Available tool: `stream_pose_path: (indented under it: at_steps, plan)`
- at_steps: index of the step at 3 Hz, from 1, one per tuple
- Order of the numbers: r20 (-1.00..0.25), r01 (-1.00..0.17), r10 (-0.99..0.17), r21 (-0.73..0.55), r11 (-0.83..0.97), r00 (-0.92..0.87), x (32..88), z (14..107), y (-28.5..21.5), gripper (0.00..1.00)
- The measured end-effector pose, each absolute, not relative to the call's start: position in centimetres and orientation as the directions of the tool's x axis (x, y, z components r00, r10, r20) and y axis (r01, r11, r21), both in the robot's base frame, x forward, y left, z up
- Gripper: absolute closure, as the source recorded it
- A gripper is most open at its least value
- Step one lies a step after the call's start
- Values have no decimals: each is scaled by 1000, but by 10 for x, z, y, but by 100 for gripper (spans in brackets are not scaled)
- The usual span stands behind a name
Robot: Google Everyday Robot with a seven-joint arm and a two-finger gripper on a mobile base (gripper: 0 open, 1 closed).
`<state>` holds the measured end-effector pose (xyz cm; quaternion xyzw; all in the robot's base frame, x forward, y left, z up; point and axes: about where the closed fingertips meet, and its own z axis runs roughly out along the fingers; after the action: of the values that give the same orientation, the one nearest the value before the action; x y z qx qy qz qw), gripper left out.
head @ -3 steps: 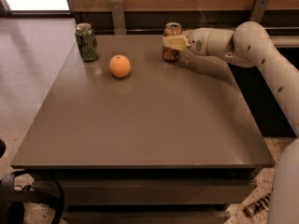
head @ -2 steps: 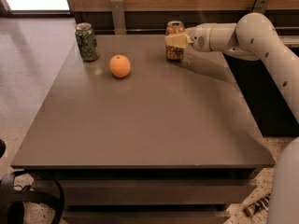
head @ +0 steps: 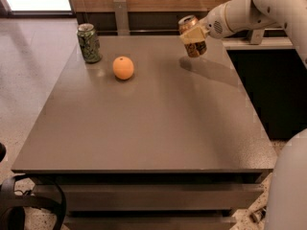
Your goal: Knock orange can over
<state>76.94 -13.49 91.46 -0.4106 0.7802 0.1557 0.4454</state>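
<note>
The orange can (head: 195,46) is slim and copper-orange with dark lettering and a silver top rim. It hangs tilted above the far right part of the grey table (head: 153,123), its top leaning left, and its shadow falls on the tabletop just below it. My gripper (head: 194,33) reaches in from the right on the white arm (head: 249,11). Its cream fingers (head: 191,34) are closed around the can's upper half.
A green patterned can (head: 89,43) stands upright at the table's far left corner. A round orange fruit (head: 123,67) lies to its right. A dark cabinet (head: 268,90) stands right of the table, and a wooden wall panel runs behind it.
The orange can stood on the table with the gripper at its side. Now it is lifted off the surface and tilted, and the arm has risen with it.
</note>
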Motion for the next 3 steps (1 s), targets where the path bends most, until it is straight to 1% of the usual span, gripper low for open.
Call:
stream_pose_path:
  at_steps: [1, 2, 3]
  plan:
    - [-756, -806, -593, -152, 572, -278, 759, 912, -137, 100]
    - [-691, -826, -658, -158, 541, -299, 751, 904, -137, 100]
    - [-593, -852, -735, -150, 501, -328, 744, 886, -133, 100]
